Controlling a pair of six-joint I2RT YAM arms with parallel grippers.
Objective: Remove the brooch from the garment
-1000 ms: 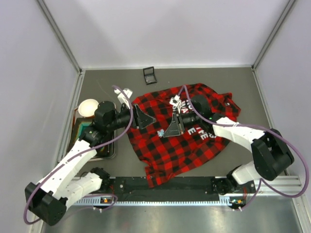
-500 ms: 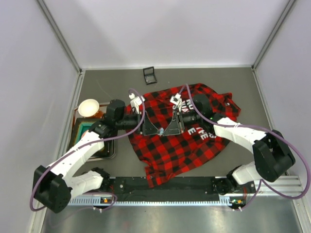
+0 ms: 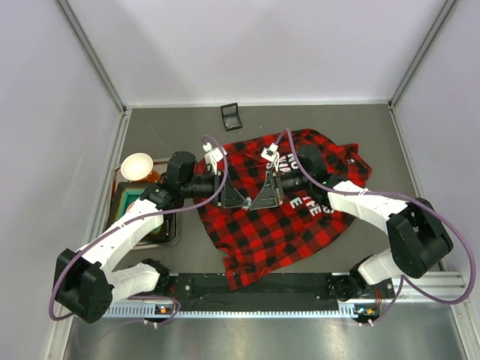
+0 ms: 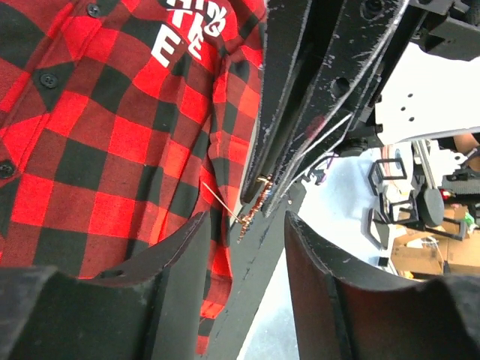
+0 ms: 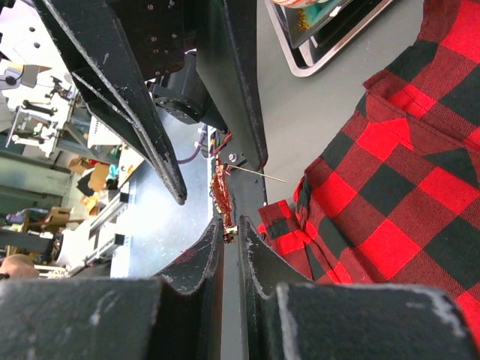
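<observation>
Top camera first: the red-and-black plaid shirt (image 3: 270,232) is spread across the middle of the grey table (image 3: 337,127). There's a little black box (image 3: 232,116) up at 12 o'clock and a tray (image 3: 174,225) with a pale bowl (image 3: 136,166) off at 9 o'clock. The left gripper (image 3: 241,201) and right gripper (image 3: 259,202) meet nose to nose over the shirt's left half. The brooch is between them, just a small shiny speck from up here.

Left wrist cam: the left gripper (image 4: 246,219) is a bit under half open with nothing in it. The brooch (image 4: 251,208) sits right at its mouth, a coppery sparkly edge-on thing pinched at the tips of the other arm's fingers. Shirt (image 4: 112,150) fills the 9 o'clock side.

Right wrist cam: the right gripper (image 5: 229,223) is squeezed down to a sliver on the brooch (image 5: 222,193). Its pin (image 5: 259,175) pokes out toward 3 o'clock, at the folded shirt (image 5: 405,210) edge. Honestly can't tell if the tip touches the cloth.
</observation>
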